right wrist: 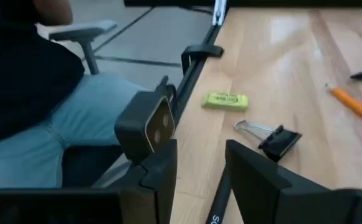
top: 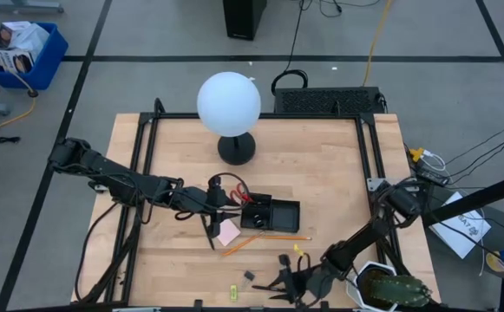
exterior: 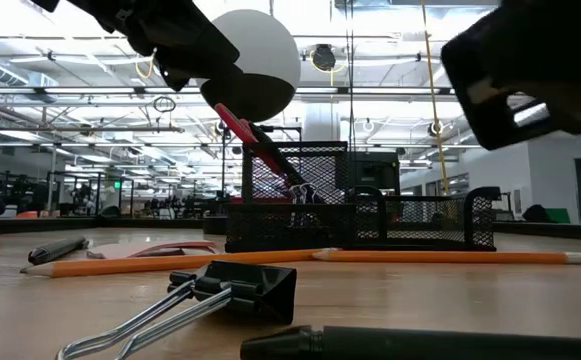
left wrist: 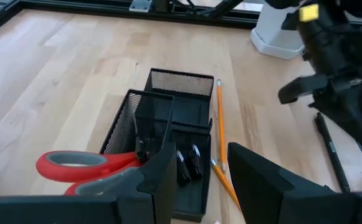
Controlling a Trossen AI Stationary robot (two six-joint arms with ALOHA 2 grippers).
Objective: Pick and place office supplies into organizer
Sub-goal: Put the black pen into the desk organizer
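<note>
scissors (left wrist: 87, 167) blades hidden, pen (exterior: 420, 343) cut off — blurred

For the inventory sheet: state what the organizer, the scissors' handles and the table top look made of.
Organizer: black wire mesh, likely metal; you can see through its walls.
Scissors: smooth red handles, probably plastic, slightly glossy.
Table: pale wood, visible grain and plank seams, matte.

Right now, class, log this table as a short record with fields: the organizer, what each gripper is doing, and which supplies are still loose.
organizer: black mesh tray, mid-table, in front of the globe lamp
left gripper: over the organizer, fingers part open beside the red-handled scissors, blades angled down into it
right gripper: low over the table's near edge, holding nothing visible
loose supplies: two orange pencils, pink sticky-note pad, black binder clip, yellow-green piece, black pen
</note>
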